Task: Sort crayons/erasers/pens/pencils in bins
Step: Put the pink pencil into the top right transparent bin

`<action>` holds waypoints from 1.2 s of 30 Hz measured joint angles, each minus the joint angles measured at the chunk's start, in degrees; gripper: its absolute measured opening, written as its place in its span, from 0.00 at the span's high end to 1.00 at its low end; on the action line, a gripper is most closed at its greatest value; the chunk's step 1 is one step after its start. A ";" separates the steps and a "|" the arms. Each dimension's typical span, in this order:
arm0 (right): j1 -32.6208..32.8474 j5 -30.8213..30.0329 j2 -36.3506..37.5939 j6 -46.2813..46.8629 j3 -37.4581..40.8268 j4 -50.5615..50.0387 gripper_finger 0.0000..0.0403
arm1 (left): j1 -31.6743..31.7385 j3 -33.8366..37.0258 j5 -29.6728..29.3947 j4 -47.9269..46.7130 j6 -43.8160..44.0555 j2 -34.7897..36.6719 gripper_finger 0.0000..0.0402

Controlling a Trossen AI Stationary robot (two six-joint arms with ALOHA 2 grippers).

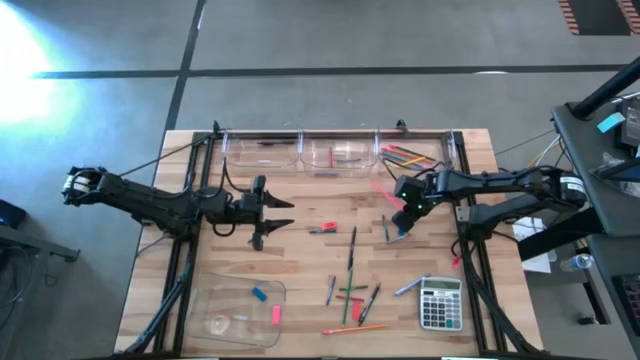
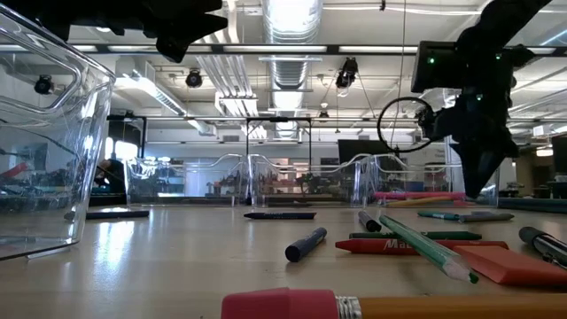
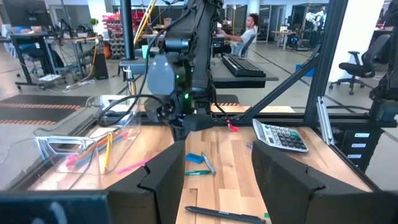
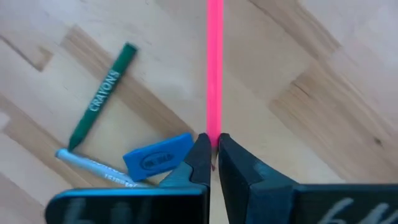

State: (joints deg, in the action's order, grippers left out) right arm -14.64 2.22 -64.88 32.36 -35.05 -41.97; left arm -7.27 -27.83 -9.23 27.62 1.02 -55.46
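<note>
The right gripper (image 4: 213,149) is clamped on one end of a long, thin bright pink pencil (image 4: 214,68); its two dark fingers (image 4: 200,158) press together with only the pencil's width between them. From above, this gripper (image 1: 404,212) sits over the right-centre of the pale wooden table (image 1: 300,240), in front of the row of three small clear plastic tubs (image 1: 335,152) along the far edge. The rightmost tub (image 1: 415,155) already holds several orange, green and pink pencils. Just beside the gripped pencil lie a small blue block eraser (image 4: 158,157), a green crayon (image 4: 102,94) marked "CRAYONS", and a pale blue-grey pen (image 4: 93,165) next to the eraser.

The left gripper (image 1: 275,215) hovers over the left-centre of the table with its jaws spread apart and nothing between them; its wrist view shows the two dark fingers (image 3: 163,177) well separated.

Near the front left corner stands a larger shallow clear tray with rounded corners (image 1: 215,300), with a blue eraser (image 1: 259,294) and a pink eraser (image 1: 276,315) inside. More pens, crayons and pencils lie scattered over the front-centre of the table, and a grey calculator (image 1: 440,303) sits at the front right.
</note>
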 joint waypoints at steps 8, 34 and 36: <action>3.01 -0.33 0.62 -0.02 -4.16 -0.76 0.98 | 0.00 -0.02 0.00 0.04 0.13 0.00 0.57; -18.64 -14.38 8.39 -5.46 -8.79 -9.24 0.99 | 0.02 -0.22 0.00 0.31 0.15 0.00 0.57; -21.13 -14.26 6.26 -7.60 -9.67 -9.34 0.99 | 0.02 -0.22 0.00 0.33 0.15 0.00 0.57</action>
State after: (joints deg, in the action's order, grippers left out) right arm -35.76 -12.03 -58.63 24.76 -44.73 -51.31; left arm -7.25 -28.05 -9.23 27.94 1.17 -55.46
